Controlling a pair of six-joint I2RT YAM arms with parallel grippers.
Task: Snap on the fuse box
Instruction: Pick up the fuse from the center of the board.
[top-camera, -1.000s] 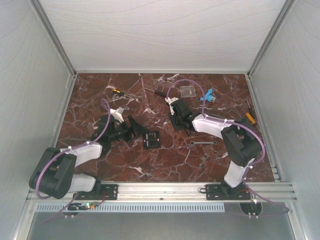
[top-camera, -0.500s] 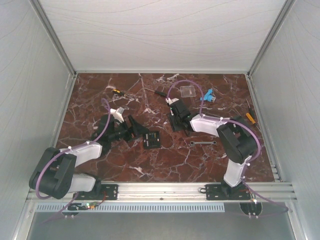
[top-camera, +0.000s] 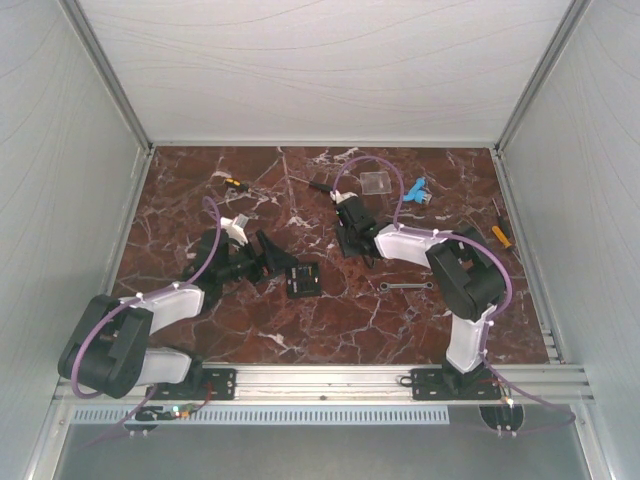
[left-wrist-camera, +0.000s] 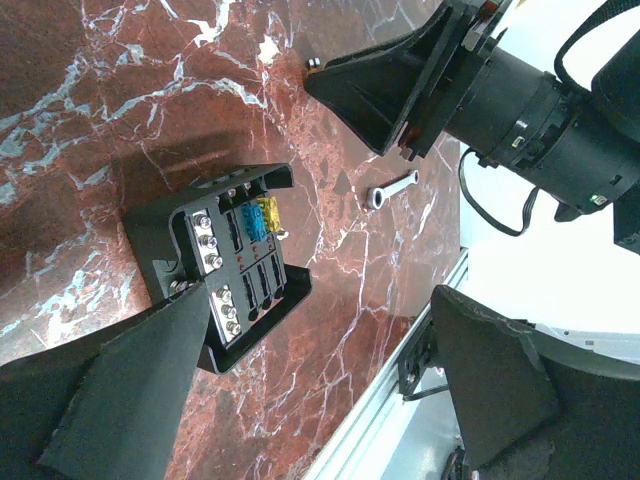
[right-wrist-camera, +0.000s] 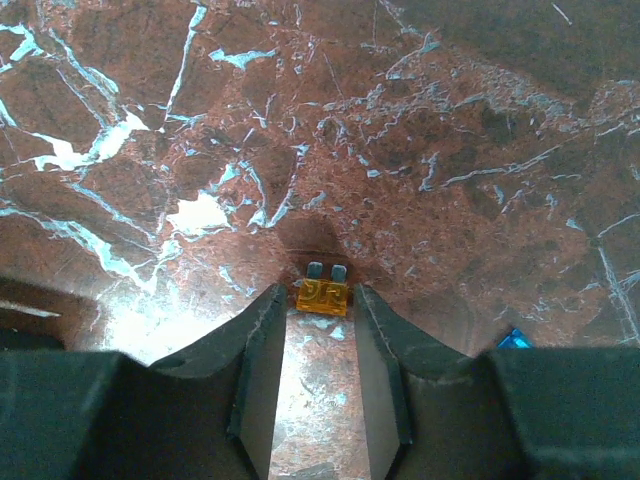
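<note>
The fuse box (top-camera: 303, 279) lies flat on the marble just right of my left gripper (top-camera: 272, 258). In the left wrist view the fuse box (left-wrist-camera: 230, 265) shows its screws, dark slots and one blue and one yellow fuse, and it sits by the left finger of my wide-open left gripper (left-wrist-camera: 320, 300), with nothing between the jaws. My right gripper (top-camera: 347, 240) is low over the table further back. Its narrowly parted tips (right-wrist-camera: 317, 292) flank a small orange fuse (right-wrist-camera: 323, 297) lying on the marble, with slim gaps on both sides.
A small wrench (top-camera: 403, 285) lies right of the fuse box. A clear plastic plate (top-camera: 377, 182) and a blue connector (top-camera: 417, 192) sit at the back. Screwdrivers lie at the back left (top-camera: 232, 183) and right edge (top-camera: 500, 233). White walls enclose the table.
My right gripper has shifted a little left and away from the bases, with its arm swinging along. The left arm and the fuse box have stayed put.
</note>
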